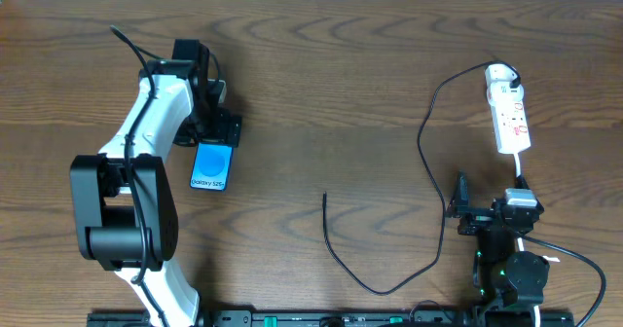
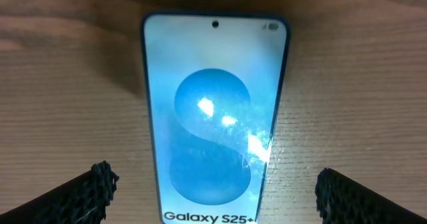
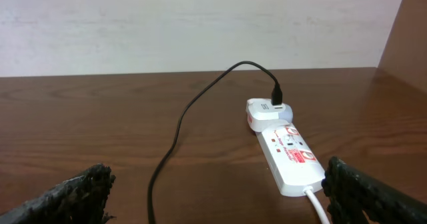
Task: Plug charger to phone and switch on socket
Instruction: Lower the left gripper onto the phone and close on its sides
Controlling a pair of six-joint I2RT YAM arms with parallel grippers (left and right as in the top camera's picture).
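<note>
Closest to us are the dark pads [image 2: 93, 191] of the left gripper [image 2: 213, 197]. They are spread wide above the phone [image 1: 212, 165], one to each side of it, and as far as we can see they touch nothing. The phone lies flat and face up on the table [image 1: 321, 74]. Its long axis runs towards and away from the arm bases, a little askew, with the text end nearest the bases. We judge the port to be in that edge.

Right of the phone and well apart, the tip [image 1: 325, 198] of the charger [image 1: 421, 142] lies free. It points away from the bases, so roughly along the phone's axis and facing the right way for that port. Further right sits the socket [image 1: 510, 113], near parallel to the phone, with the charger plugged in at its far end. The right gripper [image 3: 217, 197] waits by the socket's near end, equally wide and empty.

Three things worry us. The cable is thin and limp, so a pinched tip may twist and miss the port. The phone may skid on the smooth wood unless pinned. Hauling slack could drag the socket.
</note>
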